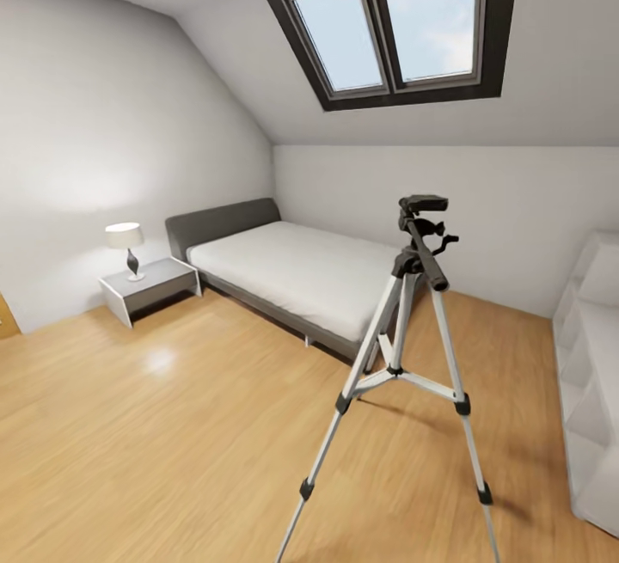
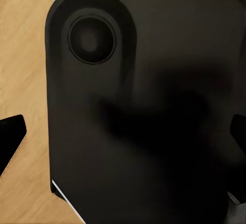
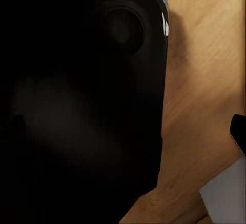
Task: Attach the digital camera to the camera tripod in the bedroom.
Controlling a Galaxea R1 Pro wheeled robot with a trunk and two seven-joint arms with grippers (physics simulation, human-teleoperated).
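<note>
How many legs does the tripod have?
3. The camera tripod stands on the wood floor in front of the bed: one leg runs toward the near left, one toward the near right, one back toward the bed.

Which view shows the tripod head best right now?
Head view: the camera tripod stands whole on the wood floor in front of the bed, its black head bare on top. Both wrist views look down at a dark robot part over floor, no tripod.

Silver-legged camera tripod with black head [image 1: 404, 357] standing up front on the light wood floor [image 1: 155, 425], grey-framed bed [image 1: 292, 275] right behind, low nightstand [image 1: 150, 286] left of that, white shelving [image 1: 593, 374] far right
</note>
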